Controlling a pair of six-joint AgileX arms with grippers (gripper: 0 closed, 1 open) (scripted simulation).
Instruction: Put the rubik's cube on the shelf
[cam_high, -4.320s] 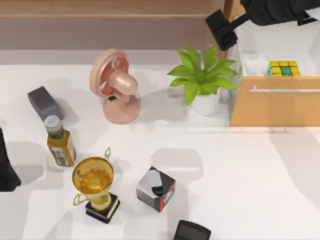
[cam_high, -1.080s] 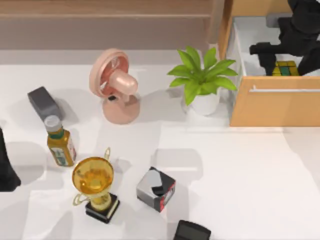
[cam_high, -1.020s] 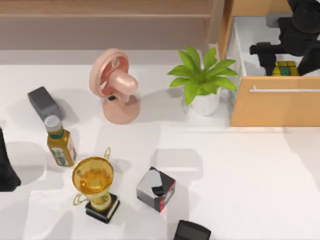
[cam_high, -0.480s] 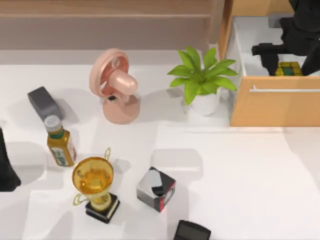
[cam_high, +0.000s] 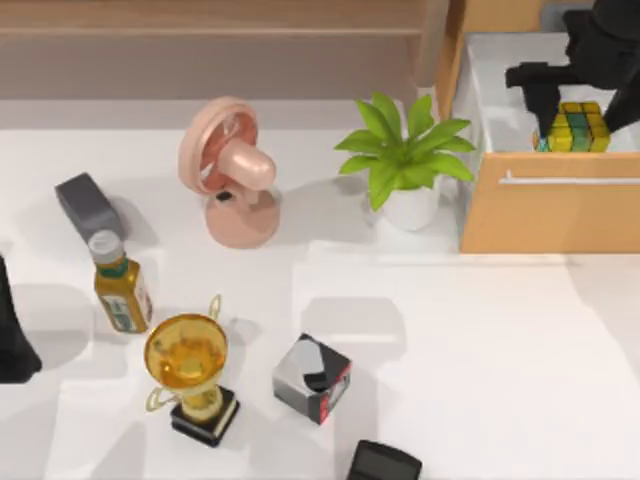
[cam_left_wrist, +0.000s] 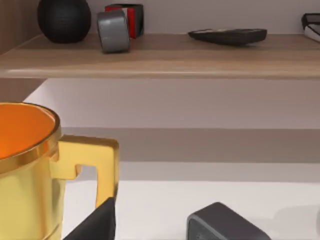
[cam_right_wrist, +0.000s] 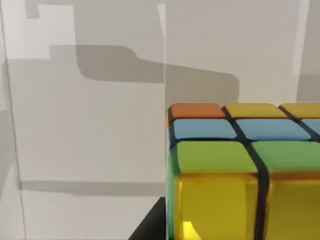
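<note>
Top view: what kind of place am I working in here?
Probably a staged home or office tabletop in a rendered simulation. A white table carries household clutter: a pink fan, a potted plant and a gold trophy. A wooden shelf runs along the back, beside an open cabinet drawer.

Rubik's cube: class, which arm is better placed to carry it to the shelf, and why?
The right. Its end effector is over the open drawer at the rubik's cube, which looks raised and tilted. The left arm sits parked at the table's left edge, far from the shelf.
</note>
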